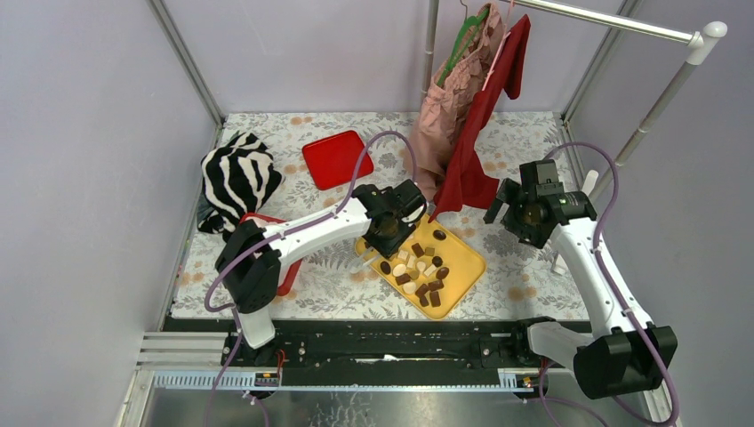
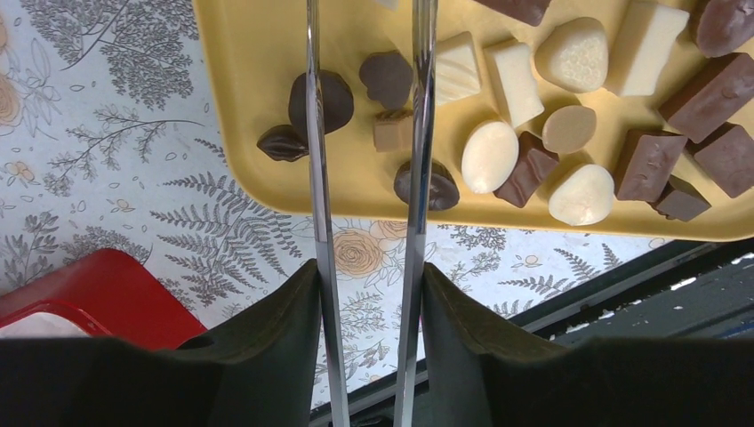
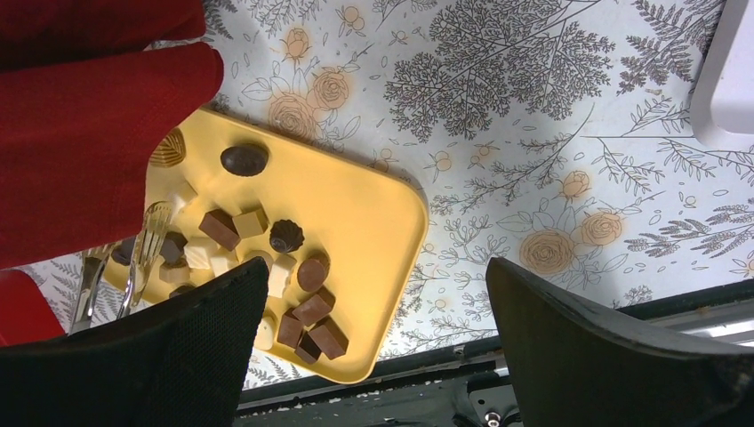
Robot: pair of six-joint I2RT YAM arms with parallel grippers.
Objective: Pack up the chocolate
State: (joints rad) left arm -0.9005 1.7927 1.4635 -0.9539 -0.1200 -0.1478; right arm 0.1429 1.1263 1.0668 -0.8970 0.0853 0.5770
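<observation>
Many small chocolate pieces [image 1: 420, 269], dark, tan and cream-white, lie on a yellow tray [image 1: 462, 258]. My left gripper [image 1: 389, 233] is over the tray's near-left corner, shut on metal tongs [image 2: 316, 178] whose two blades stand apart. In the left wrist view a tan piece [image 2: 391, 132] and a dark heart-like piece [image 2: 387, 78] lie between the blades; the tips run out of view. My right gripper [image 1: 518, 213] is open and empty, high to the right of the tray [image 3: 364, 213]. The chocolates [image 3: 311, 307] show in its view too.
A red box [image 1: 286, 267] lies under my left arm, its red lid [image 1: 335, 158] further back. A zebra-striped cloth [image 1: 236, 178] lies at back left. Pink and red garments [image 1: 462, 116] hang from a rack over the tray's far end. A white rack foot [image 3: 725, 71] stands at right.
</observation>
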